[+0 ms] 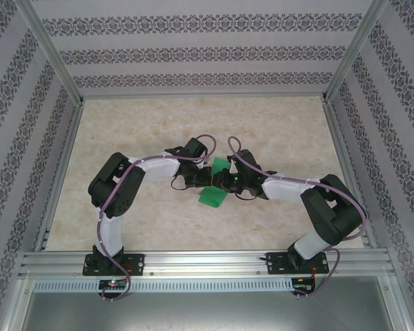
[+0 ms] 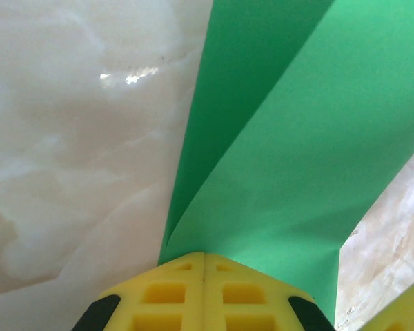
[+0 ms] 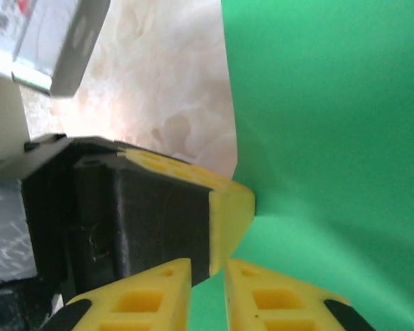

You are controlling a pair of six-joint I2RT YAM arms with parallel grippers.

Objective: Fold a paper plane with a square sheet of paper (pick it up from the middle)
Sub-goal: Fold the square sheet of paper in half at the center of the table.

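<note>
Thin, smooth, matt green paper in the square sheet of paper (image 2: 283, 158), sharply creased. Dull moulded yellow plastic, pocketed, on the left gripper (image 2: 204, 261) and right gripper (image 3: 207, 267), backed with matt black plastic. Beneath, a polished marble-look table (image 2: 69, 138) with glossy glints, edged by brushed metal rails (image 1: 207, 261).

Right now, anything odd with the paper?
No tear shows. The paper is not flat: it splays in two bent layers from the shut left gripper, with the right gripper close against it.
</note>
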